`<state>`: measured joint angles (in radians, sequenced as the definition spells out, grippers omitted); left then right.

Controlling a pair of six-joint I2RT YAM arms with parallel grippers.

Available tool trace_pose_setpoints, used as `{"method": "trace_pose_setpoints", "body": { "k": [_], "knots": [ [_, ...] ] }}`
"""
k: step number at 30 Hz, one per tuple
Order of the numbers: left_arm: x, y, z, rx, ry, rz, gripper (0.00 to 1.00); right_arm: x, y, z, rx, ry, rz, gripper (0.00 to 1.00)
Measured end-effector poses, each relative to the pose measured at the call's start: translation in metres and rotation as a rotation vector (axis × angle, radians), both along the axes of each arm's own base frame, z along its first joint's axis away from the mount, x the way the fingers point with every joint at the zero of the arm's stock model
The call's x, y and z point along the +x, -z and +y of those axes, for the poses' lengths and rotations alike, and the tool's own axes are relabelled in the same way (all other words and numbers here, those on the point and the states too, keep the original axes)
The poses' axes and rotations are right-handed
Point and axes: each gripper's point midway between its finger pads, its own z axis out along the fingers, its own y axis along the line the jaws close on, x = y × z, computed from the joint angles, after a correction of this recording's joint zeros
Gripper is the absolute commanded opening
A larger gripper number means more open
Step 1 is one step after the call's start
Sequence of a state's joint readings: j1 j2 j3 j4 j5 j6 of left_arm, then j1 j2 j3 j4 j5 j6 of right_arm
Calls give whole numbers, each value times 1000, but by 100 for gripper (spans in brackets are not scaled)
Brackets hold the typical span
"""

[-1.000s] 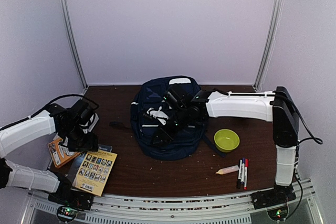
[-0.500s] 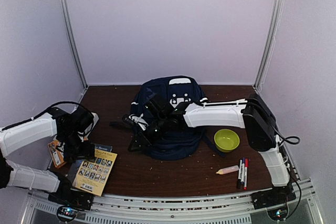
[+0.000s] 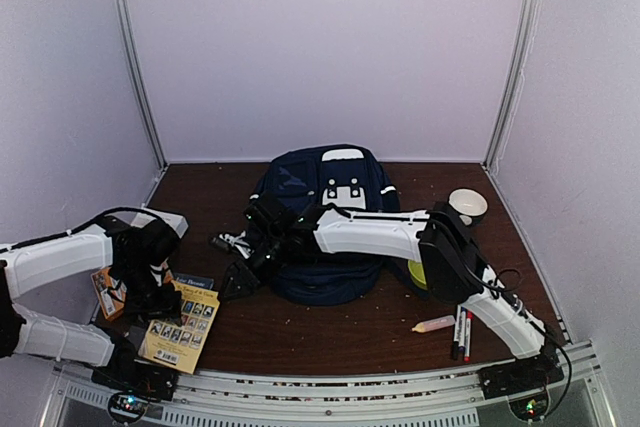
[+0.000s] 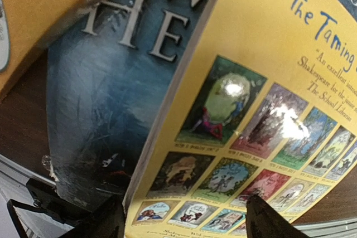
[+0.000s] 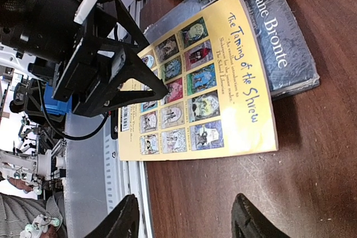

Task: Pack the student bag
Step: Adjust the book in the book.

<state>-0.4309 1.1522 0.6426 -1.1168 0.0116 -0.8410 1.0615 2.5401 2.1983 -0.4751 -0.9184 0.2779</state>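
Note:
The navy student bag (image 3: 335, 209) lies at the table's middle back, its white patches facing up. My right arm reaches left across its front. My right gripper (image 3: 236, 281) is open and empty, low over bare table (image 5: 223, 193) just right of the books. A yellow paperback (image 3: 184, 324) lies on a dark book (image 5: 281, 32), with an orange book (image 3: 108, 292) to their left. My left gripper (image 3: 158, 297) is open, right above the yellow paperback (image 4: 251, 110), jaws wide either side of its lower cover. It also shows in the right wrist view (image 5: 134, 76).
A green bowl (image 3: 414, 273) sits right of the bag, partly behind my right arm. A white cup (image 3: 467, 205) stands at the back right. Markers (image 3: 462, 329) and a pale tube (image 3: 433, 324) lie at the front right. The metal rail (image 3: 330, 387) runs along the near edge.
My right gripper swung left from over the bag, down to the table beside the books. My left gripper moved down and forward onto the yellow paperback. The white cup came into view.

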Motion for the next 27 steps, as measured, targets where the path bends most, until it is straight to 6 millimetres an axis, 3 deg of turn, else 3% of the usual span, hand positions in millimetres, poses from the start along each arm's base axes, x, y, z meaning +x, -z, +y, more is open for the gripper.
{"method": "trace_pose_setpoints", "body": {
  "k": [7, 14, 27],
  "knots": [
    [-2, 5, -19, -101, -12, 28, 66, -4, 14, -4, -66, 10, 44, 58],
    [9, 5, -36, -179, -28, -3, 61, 7, 24, -11, -113, 60, 80, 59],
    [3, 5, -40, -200, -12, -12, 61, 24, 27, -17, -125, 115, 123, 58]
  ]
}}
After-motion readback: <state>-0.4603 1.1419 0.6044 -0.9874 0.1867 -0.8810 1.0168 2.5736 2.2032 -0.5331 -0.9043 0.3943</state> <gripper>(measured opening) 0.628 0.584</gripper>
